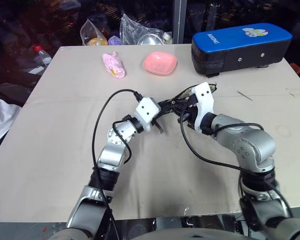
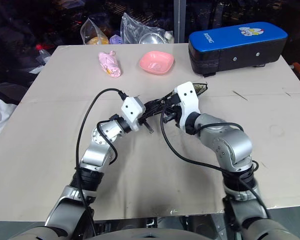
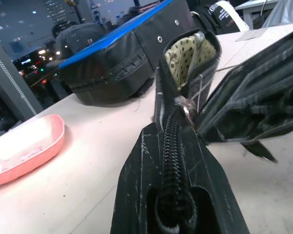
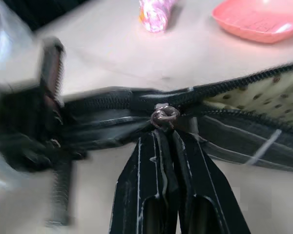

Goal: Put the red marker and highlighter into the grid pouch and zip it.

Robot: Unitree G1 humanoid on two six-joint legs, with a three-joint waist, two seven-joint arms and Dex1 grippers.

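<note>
The grid pouch (image 1: 176, 103) hangs well above the middle of the table, held between both grippers. My left gripper (image 3: 175, 137) is shut on the pouch's closed end, with the zipper teeth running out between its fingers. My right gripper (image 4: 167, 132) is shut on the metal zipper pull (image 4: 163, 116). Beyond the pull the pouch gapes open and shows a cream dotted lining (image 3: 185, 53). The red marker and the highlighter are hidden.
A large blue-topped black case (image 1: 242, 42) stands at the back right. A pink dish (image 1: 160, 63) and a pink wrapped packet (image 1: 114, 65) lie at the back middle, with plastic bags (image 1: 140, 31) beyond the table's far edge. Black cables loop over both arms.
</note>
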